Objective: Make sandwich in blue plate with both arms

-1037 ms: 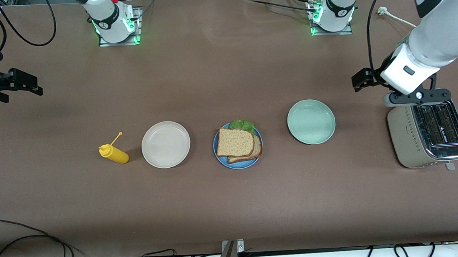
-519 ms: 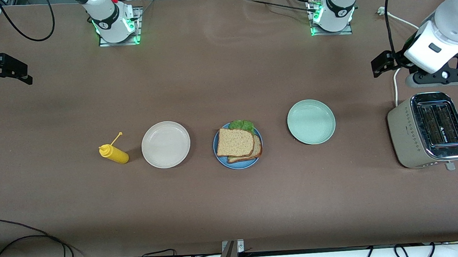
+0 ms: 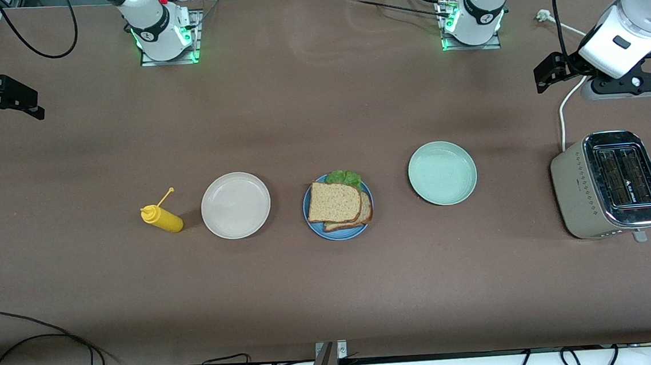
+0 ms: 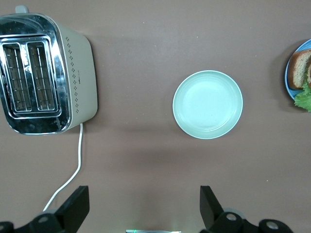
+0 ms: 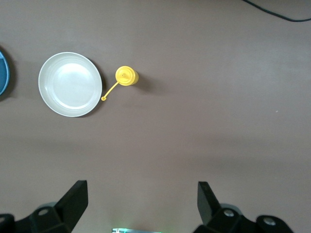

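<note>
Two soft, light bread slices point(image 3: 335, 202) with lettuce point(image 3: 344, 177) are stacked on the blue plate point(image 3: 314, 224), best pinched gently at the crust; left gripper point(image 4: 141, 206) and right gripper point(image 5: 138, 204) are held spread and empty above bare table

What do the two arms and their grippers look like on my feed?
Both arms are white with dark grey joints, black cables and green lights at their bases. The left gripper and right gripper are black, each with two flat fingers.
</note>
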`<state>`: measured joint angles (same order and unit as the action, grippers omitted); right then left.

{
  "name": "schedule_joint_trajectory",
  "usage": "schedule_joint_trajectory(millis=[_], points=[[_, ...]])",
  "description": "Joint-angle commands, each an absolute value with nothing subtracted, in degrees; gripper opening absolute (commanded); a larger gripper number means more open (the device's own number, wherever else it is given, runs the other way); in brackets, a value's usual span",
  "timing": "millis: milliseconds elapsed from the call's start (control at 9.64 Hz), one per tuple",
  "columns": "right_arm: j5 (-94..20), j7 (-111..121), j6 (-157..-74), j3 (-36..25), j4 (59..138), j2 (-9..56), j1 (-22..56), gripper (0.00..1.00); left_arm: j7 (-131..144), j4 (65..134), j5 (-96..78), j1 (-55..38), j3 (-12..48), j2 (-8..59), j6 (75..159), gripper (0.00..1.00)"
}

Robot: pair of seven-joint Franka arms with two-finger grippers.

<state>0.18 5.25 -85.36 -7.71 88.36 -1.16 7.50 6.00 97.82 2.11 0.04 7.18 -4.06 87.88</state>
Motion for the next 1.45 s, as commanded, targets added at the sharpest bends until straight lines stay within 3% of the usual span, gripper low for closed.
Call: schedule_joint_trajectory(millis=[0, 415, 934, 1349], points=[[5.3, 2.8, -85.0, -5.8, 87.8, -2.0, 8.2, 1.0, 3.3, 101.0, 1.8, 0.1, 6.1, -6.2, 90.0, 1.0], [5.9, -7.3, -83.8, -1.3, 87.8, -2.5, 8.3, 1.0, 3.2, 100.8, 1.8, 0.2, 5.1, -6.2, 90.1, 1.0], [5.5, -8.3, -83.8, -2.0, 87.8, -2.6, 8.2, 1.0, 3.2, 99.8, 1.8, -0.1, 5.0, -5.4, 91.1, 1.0], [5.2, -6.9, -83.8, -3.6, 87.8, -2.5, 8.1, 1.0, 2.9, 92.9, 1.6, -0.1, 4.6, -0.7, 90.7, 1.0]])
